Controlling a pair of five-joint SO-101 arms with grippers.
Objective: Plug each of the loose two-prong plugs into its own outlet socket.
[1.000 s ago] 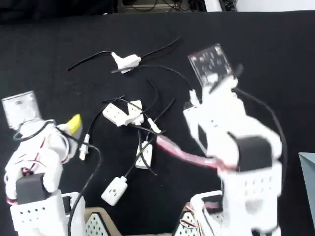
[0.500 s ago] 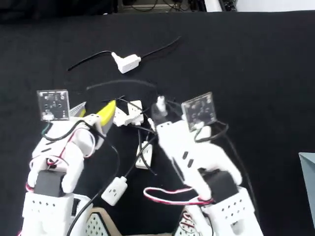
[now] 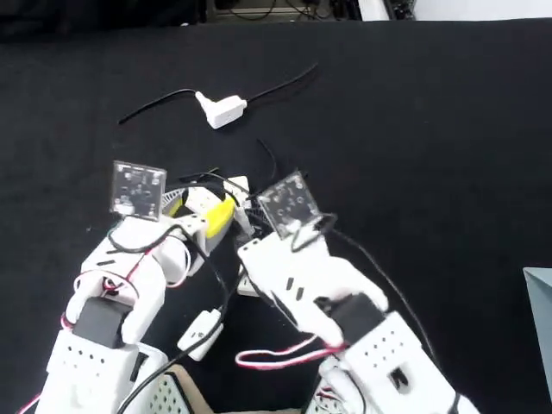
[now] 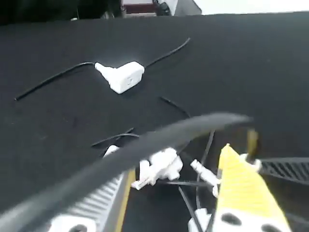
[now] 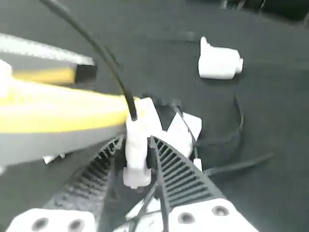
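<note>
My right gripper [image 5: 136, 145] is shut on a white two-prong plug [image 5: 136, 157] with a black cable, held over the tangle of white outlets and plugs [image 3: 231, 191] at mid-table. My left gripper [image 4: 176, 162] is open just beside it, its yellow finger [image 3: 213, 216] and grey ribbed finger [image 4: 96, 208] on either side of a white plug cluster [image 4: 159, 169]. That yellow finger [image 5: 63, 111] also crosses the right wrist view. A black cable [image 4: 159, 137] sweeps across the left wrist view. Farther back lies a plug joined to an outlet [image 3: 222, 110].
A loose white outlet [image 3: 200, 332] on a black cable lies near the front between the arm bases. Another outlet [image 3: 248, 283] is partly under the right arm. Black cables trail over the black table [image 3: 431, 129]. A grey-blue object [image 3: 539, 297] sits at the right edge.
Both arms have swung inward to the central tangle: the left from the front left, the right from the right side, bringing its white plug. The two grippers now sit close together.
</note>
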